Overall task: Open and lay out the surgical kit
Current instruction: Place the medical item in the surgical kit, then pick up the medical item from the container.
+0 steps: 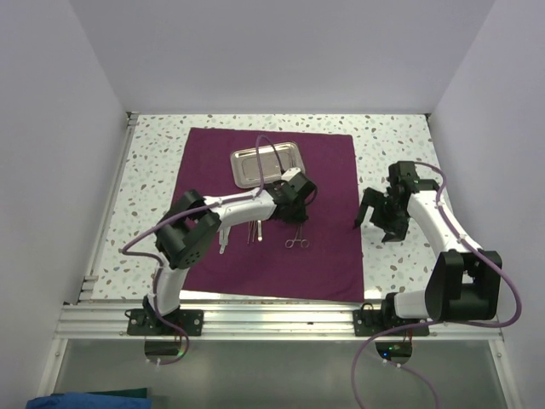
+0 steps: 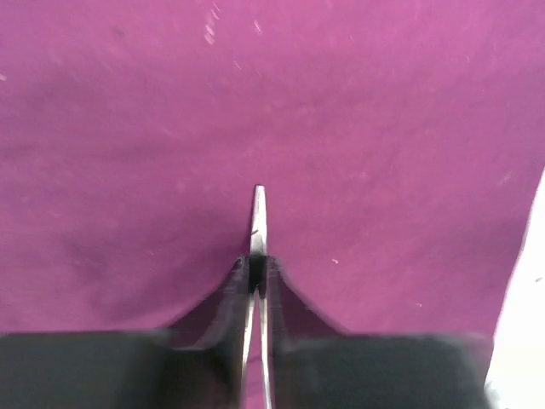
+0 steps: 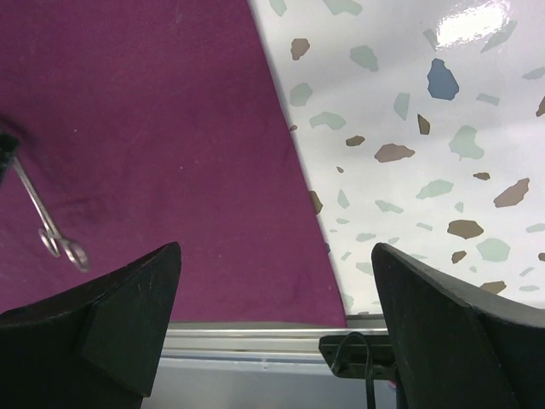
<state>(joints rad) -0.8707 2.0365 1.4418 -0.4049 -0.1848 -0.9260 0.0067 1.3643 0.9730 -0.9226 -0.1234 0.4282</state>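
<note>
Left pincer [image 2: 258, 279] clamped on thin silver instrument [image 2: 258, 213]. Pointed tip sticks out straight ahead of fingers, long axis in line with them. Purple cloth [image 2: 383, 128] just beneath. Right pincer [image 3: 277, 290] jaws wide apart, cloth edge below.

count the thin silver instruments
3 thin silver instruments: a pair side by side on the dark purple cloth by the left arm; a ring-handled one in the left gripper. More may be hidden.

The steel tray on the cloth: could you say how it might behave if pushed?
The steel tray looks rigid and shallow, so it probably slides flat rather than tips. On the cloth, it may wrinkle the fabric. Its shiny rim could be slippery to pinch.
</note>
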